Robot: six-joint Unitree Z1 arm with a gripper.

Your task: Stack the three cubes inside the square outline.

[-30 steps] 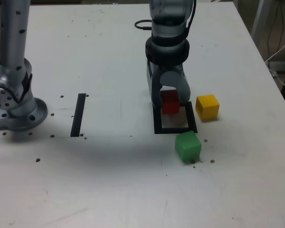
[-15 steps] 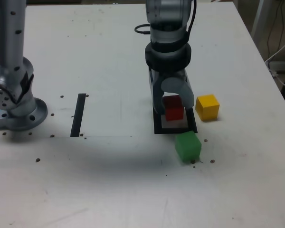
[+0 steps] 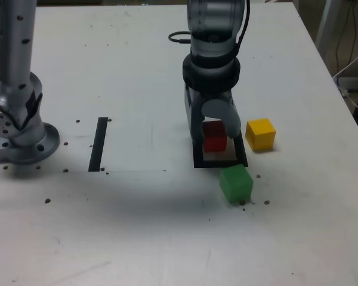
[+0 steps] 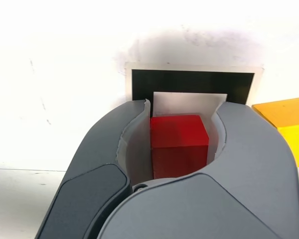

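Nearest, a matte green cube (image 3: pixel 236 183) sits at a corner of the black-taped square outline (image 3: pixel 218 164). Beyond its near edge, the gripper (image 3: pixel 215 132) grasps a solid red cube (image 3: pixel 215 144) over the white middle; a bright yellow cube (image 3: pixel 261 134) rests just outside, on the exterior view's right.

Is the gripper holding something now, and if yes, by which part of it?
Yes, it appears so: the red cube sits between the fingers of the gripper, gripped by two opposite side faces.
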